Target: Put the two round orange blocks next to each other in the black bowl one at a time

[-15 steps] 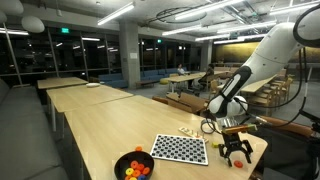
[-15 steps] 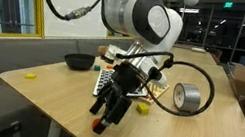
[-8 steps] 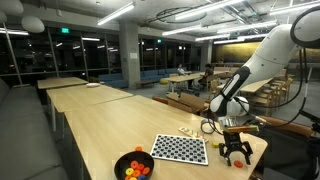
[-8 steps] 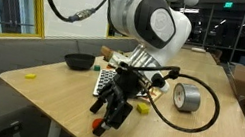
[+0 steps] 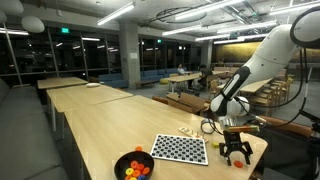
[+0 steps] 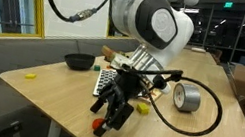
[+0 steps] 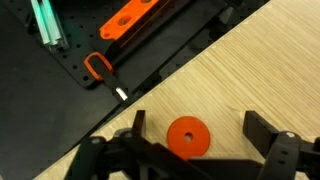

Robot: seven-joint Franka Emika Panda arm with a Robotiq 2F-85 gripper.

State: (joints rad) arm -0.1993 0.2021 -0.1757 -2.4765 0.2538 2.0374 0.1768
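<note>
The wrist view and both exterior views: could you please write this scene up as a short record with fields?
tool: open, low over the table, jaws astride the orange disc
orange disc: flat on the table, not held
black bowl: past the checkerboard from the tool, coloured pieces inside
task state: this disc not yet in the bowl

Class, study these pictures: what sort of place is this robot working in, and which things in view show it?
Probably a large open office or campus common room, at night: rows of long wooden tables, strip lights on an exposed ceiling, and tall dark windows.
</note>
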